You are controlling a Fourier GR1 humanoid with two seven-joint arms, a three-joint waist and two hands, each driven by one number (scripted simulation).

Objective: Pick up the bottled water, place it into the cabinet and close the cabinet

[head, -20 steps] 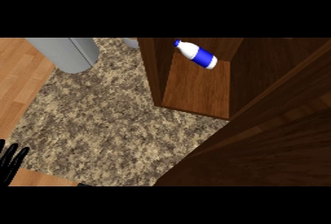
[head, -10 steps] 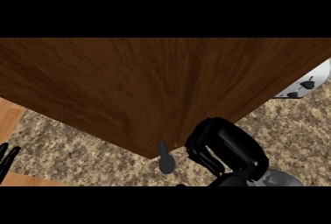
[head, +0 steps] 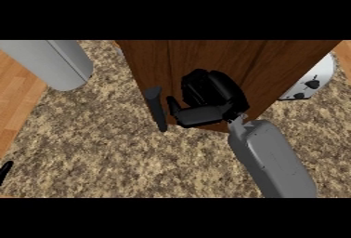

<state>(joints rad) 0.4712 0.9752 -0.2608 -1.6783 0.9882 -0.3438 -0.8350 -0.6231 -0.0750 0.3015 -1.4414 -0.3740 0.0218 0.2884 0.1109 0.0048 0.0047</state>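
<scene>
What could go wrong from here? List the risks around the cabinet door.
1. The right hand lies against the brown cabinet door beside the dark handle; it might slide off the panel or catch on the handle as it pushes.
2. The bottled water is out of sight behind the door, so if it lies near the opening, the door could jam on it.
3. The white appliance sits close by the door's right edge; the grey forearm could brush it.

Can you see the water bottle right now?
No, only the brown cabinet front, its dark handle and the robot's right hand on it show.
</scene>
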